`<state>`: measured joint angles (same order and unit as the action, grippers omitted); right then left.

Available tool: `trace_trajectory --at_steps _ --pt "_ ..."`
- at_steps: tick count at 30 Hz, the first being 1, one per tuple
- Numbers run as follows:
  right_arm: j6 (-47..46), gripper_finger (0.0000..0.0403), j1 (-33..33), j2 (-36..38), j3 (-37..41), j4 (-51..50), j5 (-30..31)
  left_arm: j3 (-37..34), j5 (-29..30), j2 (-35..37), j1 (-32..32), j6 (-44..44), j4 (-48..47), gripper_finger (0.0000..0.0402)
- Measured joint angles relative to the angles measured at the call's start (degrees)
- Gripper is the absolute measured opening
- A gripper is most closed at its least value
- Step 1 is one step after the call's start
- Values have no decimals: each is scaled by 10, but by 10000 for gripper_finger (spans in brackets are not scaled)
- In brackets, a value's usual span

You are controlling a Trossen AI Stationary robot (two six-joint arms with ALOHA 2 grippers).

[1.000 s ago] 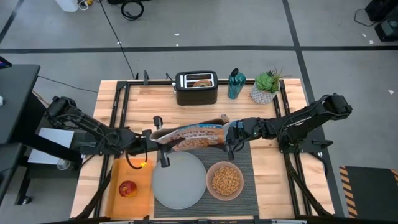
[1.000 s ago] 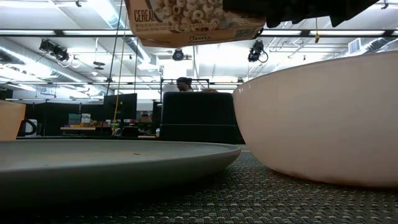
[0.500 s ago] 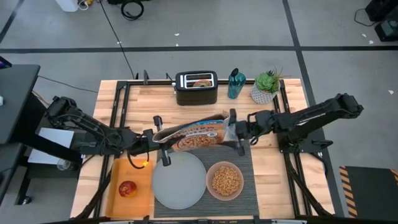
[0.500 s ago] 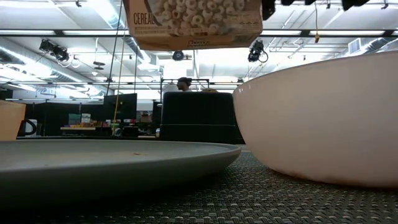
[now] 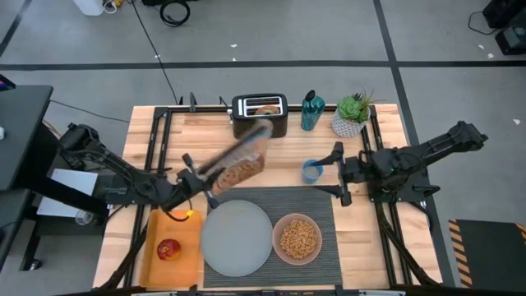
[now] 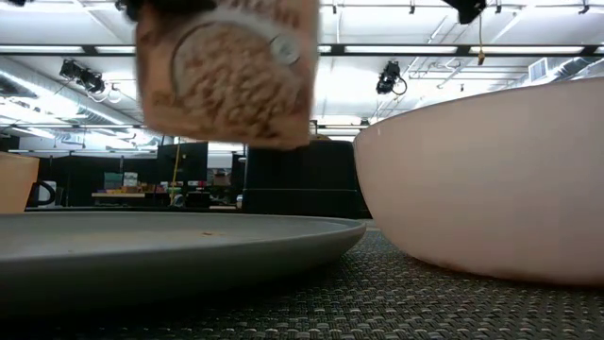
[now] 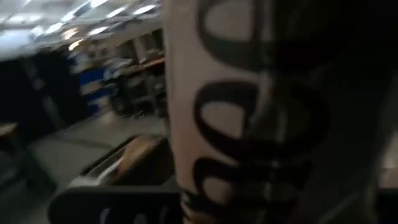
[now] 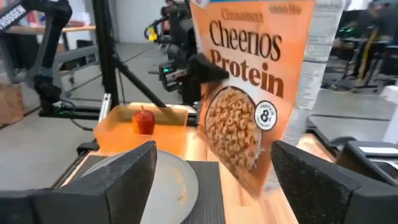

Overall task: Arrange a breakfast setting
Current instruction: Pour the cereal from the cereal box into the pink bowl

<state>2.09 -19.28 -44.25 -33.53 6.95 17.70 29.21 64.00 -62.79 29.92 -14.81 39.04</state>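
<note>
On the placemat: one plate, one cereal-filled bowl.

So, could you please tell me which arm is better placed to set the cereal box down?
The left: its hand holds the cereal box aloft behind the plate. The right hand is open and empty, off to the side.

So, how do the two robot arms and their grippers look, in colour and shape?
Both arms are dark, almost black, built of jointed segments. The left gripper and the right gripper each end in two dark fingers. In the right wrist view the fingers look broad, flat and matte grey-black. No markings can be made out.
</note>
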Motion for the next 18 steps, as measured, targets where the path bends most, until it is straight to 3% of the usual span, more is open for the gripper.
trace_trajectory --at_steps 4,10,18 --pt "-10 321 -34 28 31 21 38 -68 140 58 32 35 2 17" --pt "-12 321 -63 29 62 74 42 -134 259 106 50 87 4 17" --pt "-1 321 -81 22 75 106 53 -166 261 111 -38 129 -6 17"
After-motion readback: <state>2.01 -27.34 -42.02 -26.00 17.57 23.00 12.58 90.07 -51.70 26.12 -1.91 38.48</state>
